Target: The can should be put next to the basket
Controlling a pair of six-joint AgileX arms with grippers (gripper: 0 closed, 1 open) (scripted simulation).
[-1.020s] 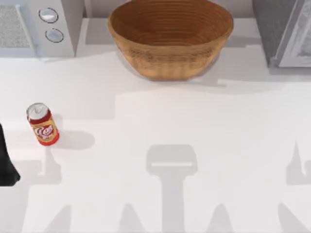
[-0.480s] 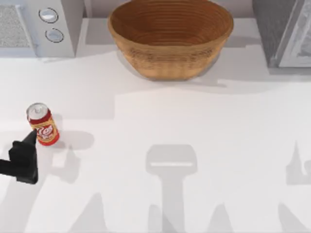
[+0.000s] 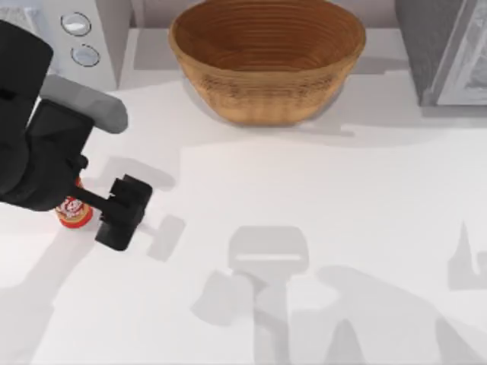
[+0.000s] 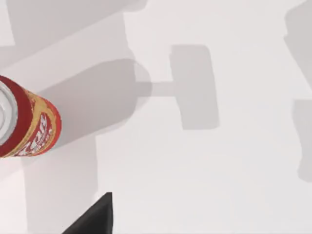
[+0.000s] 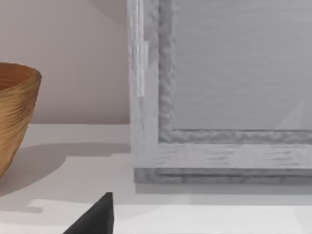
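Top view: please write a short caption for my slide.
Left arm reaches over the can at the table's left; basket stands far off.

My left arm [image 3: 38, 144] reaches in over the left side of the white desk [image 3: 319, 190], covering most of the can [image 3: 72, 211]; only the can's red and orange lower part peeks out beneath it. My left pincer [image 3: 122, 213] sits just right of the can, low over the desk. The wicker basket [image 3: 266, 57] stands at the back centre, well apart from the can. A grey appliance with two round knobs [image 3: 80, 38] stands at the back left.
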